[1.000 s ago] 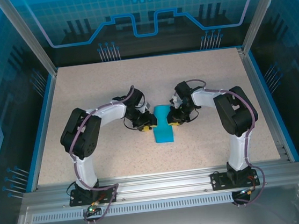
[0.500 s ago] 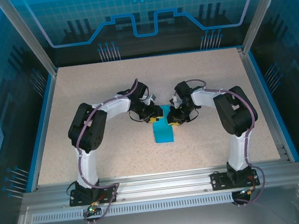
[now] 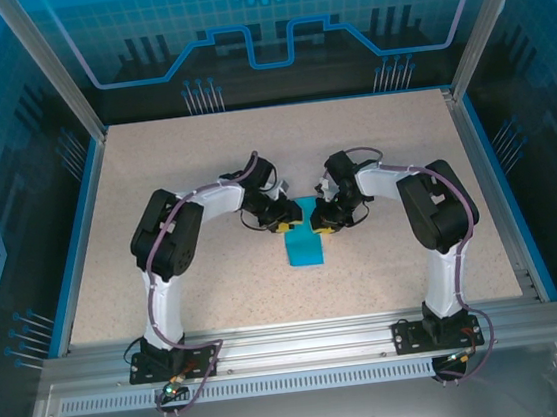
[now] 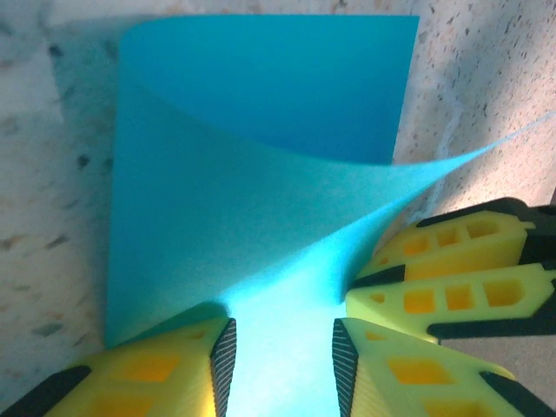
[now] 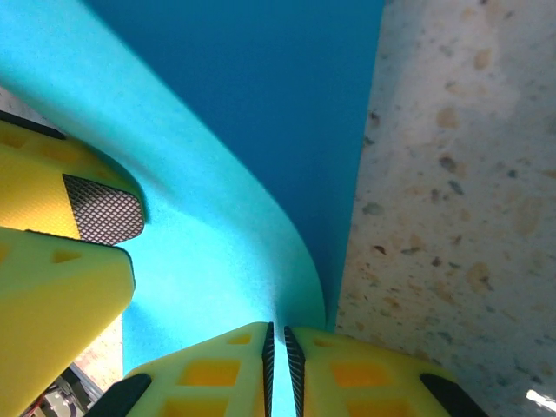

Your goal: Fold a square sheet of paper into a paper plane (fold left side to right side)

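The square sheet of paper (image 3: 304,248) lies mid-table, bright cyan-blue, with its far part curled up and over. In the left wrist view the sheet (image 4: 243,200) arches over itself. My left gripper (image 4: 282,347) (image 3: 286,226) stands open over it, jaws apart with paper surface between them. My right gripper (image 5: 278,334) (image 3: 323,226) is shut on the lifted edge of the sheet (image 5: 217,217), pinching the thin paper between its pads. The right gripper's yellow fingers (image 4: 452,269) show beside the left jaws. A paper plane is out of view.
The speckled beige tabletop (image 3: 203,167) spreads all round the sheet. A blue rim (image 3: 76,242) and glass walls bound it, with an aluminium rail (image 3: 303,338) at the near edge.
My left arm has swung right, bringing its gripper from beside the sheet onto its far left part. The sheet's far end looks narrower. The right gripper has held still.
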### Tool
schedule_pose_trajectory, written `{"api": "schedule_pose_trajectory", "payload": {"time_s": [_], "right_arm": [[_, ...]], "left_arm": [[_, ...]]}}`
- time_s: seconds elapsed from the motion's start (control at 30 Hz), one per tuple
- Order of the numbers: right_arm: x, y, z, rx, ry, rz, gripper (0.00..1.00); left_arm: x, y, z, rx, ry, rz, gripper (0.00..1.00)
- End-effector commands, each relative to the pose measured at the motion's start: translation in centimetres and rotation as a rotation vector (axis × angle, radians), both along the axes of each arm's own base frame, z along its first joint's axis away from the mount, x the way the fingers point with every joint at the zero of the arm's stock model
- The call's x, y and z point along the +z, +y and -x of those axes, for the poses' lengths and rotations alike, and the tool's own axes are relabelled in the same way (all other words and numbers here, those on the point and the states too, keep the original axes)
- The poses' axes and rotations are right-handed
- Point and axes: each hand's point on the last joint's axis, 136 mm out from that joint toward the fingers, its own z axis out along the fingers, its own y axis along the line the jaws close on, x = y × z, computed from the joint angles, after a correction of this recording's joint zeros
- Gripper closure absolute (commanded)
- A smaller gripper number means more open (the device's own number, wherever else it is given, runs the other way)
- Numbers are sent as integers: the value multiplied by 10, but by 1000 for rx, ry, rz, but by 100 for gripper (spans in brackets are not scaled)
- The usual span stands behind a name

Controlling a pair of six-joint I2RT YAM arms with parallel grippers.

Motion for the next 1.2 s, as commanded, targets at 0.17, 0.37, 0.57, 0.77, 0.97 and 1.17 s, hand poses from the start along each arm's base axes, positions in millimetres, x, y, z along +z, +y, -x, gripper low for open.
{"api": "schedule_pose_trajectory", "payload": {"time_s": [0.17,0.37,0.57,0.77,0.97,1.17], "right_arm": [[-32,-13,21,24,78,116,83],[-32,-12,21,26,78,112,83],[-31,-11,20,26,78,111,83],[-30,-12,20,29,78,113,83],[-30,-13,21,32,82,120,83],[-30,-14,22,37,85,124,83]], "left_arm": [[0,44,3,73,27,-64,57],[38,22,-14,52,-50,72,58],[45,-2,-19,0,-68,119,61],[24,-4,-32,5,-46,76,61],[6,0,-46,20,-41,11,61],[-9,14,-52,37,-31,-30,61]]}}
